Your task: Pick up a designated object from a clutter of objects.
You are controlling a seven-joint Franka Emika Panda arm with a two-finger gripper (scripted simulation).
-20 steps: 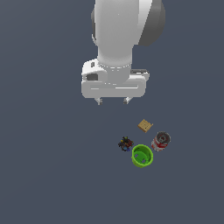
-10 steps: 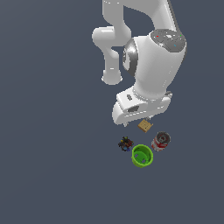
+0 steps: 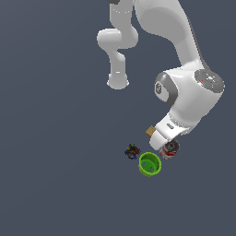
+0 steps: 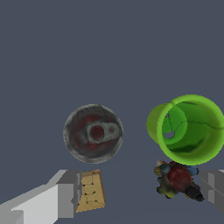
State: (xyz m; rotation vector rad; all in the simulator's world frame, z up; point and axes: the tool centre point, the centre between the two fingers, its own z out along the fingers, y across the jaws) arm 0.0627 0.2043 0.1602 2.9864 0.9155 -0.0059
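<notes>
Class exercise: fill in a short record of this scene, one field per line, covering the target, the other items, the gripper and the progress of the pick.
target: soup can, upright, seen end-on in the wrist view, pull-tab lid up
neighbours: green cup, tan square block, dark knot-like thing
contact: can stands apart from all three
gripper: gripper open, nothing held
gripper position: above the clutter, not around the can
pick progress: can not yet grasped
</notes>
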